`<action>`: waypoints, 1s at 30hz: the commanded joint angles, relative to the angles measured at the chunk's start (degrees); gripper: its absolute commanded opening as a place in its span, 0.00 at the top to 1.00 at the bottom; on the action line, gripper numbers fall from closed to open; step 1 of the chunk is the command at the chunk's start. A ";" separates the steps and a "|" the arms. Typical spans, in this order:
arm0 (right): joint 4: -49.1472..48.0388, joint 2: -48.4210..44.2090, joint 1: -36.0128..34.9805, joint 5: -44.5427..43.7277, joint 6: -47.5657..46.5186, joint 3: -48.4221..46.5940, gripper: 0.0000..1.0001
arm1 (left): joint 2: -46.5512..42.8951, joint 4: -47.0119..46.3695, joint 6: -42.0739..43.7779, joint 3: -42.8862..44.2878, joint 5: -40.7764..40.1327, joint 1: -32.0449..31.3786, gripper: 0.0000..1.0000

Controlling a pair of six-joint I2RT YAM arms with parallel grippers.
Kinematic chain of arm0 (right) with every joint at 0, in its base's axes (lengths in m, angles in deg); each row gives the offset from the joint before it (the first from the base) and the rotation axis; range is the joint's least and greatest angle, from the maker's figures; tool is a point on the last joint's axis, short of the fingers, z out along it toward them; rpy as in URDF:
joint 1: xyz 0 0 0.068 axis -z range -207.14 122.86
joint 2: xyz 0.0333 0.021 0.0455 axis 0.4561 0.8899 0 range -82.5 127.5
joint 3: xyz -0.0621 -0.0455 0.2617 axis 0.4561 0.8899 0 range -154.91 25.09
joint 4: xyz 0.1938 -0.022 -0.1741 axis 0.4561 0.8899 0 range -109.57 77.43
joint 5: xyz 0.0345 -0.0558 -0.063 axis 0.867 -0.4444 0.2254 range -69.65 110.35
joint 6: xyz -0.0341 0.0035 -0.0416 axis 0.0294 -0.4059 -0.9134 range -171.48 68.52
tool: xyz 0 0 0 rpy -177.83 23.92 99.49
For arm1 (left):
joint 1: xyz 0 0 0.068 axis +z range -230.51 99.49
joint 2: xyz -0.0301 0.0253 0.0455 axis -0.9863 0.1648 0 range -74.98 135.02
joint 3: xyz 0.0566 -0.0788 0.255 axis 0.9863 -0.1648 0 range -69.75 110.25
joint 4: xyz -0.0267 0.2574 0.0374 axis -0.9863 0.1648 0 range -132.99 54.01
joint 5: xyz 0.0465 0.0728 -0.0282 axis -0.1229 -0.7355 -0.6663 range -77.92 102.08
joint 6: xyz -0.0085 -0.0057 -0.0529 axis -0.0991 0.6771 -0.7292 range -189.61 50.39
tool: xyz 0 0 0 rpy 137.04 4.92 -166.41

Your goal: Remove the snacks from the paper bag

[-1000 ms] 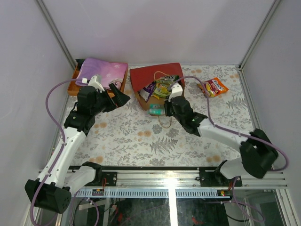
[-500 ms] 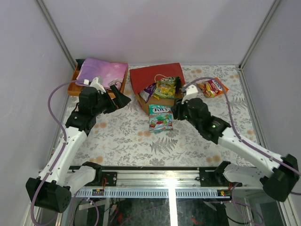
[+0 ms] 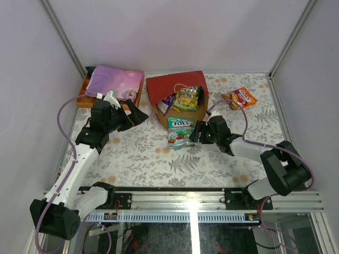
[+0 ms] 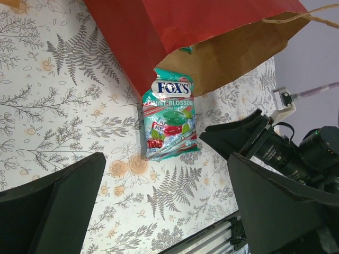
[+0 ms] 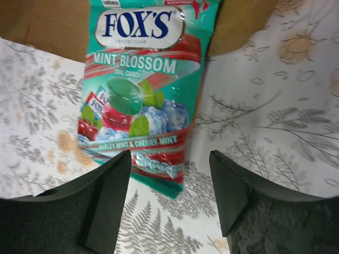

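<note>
The red paper bag (image 3: 175,85) lies on its side at the back middle, its brown inside (image 4: 238,53) facing the arms. A yellow-green packet (image 3: 188,98) and a purple one (image 3: 168,100) show in its mouth. A green Fox's packet (image 3: 180,131) lies flat on the table just in front of the mouth (image 4: 169,119) (image 5: 137,90). My right gripper (image 3: 197,132) is open right beside it, the packet's lower edge just beyond its fingertips (image 5: 169,190). An orange packet (image 3: 241,98) lies at the back right. My left gripper (image 3: 135,111) hovers open left of the bag (image 4: 167,211), holding nothing.
An orange tray (image 3: 82,99) with a pink-purple folded cloth (image 3: 114,79) stands at the back left. White walls and metal posts close the table in on three sides. The arms' mounting rail (image 3: 190,198) runs along the near edge.
My right gripper has drawn the green Fox's packet out of the bag, let it go on the table and opened. The right arm has dropped lower. The left arm has barely moved.
</note>
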 commanded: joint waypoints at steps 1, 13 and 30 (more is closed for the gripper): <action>-14.86 4.07 2.25 10.01 7.94 1.07 0.35 | -0.76 -1.27 1.14 -0.68 1.11 0.46 0.00; -19.29 9.96 2.42 12.77 11.56 2.13 0.51 | -1.08 -0.03 2.45 -0.25 -0.39 0.43 0.00; -1.72 -8.26 2.30 12.62 6.76 0.73 1.00 | -2.68 0.76 2.12 -0.46 -1.88 0.43 0.00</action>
